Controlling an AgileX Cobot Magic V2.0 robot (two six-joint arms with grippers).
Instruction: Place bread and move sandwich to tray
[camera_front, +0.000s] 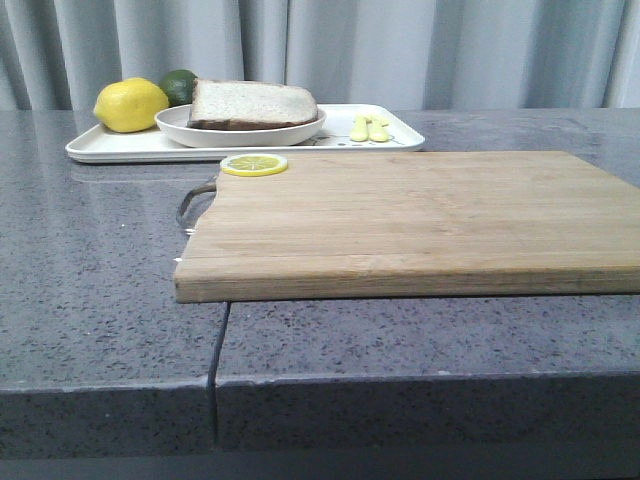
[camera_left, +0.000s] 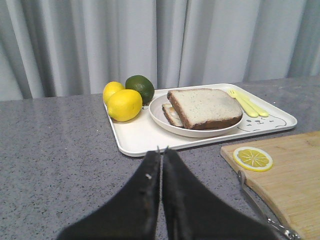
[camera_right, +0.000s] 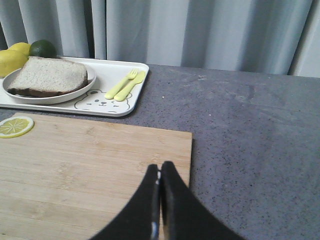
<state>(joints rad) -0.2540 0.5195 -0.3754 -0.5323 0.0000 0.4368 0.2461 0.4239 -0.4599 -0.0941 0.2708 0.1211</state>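
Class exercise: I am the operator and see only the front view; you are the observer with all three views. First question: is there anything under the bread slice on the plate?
Observer: Yes. The left wrist view shows a second slice peeking out beneath the top slice on the plate.
Operator: I count one lemon on the tray. Right?
Observer: No, two. A rear lemon sits behind the front lemon on the tray.
Operator: Where are the tools?
Observer: Both are off the sandwich. The left tool and right tool are shut and empty.
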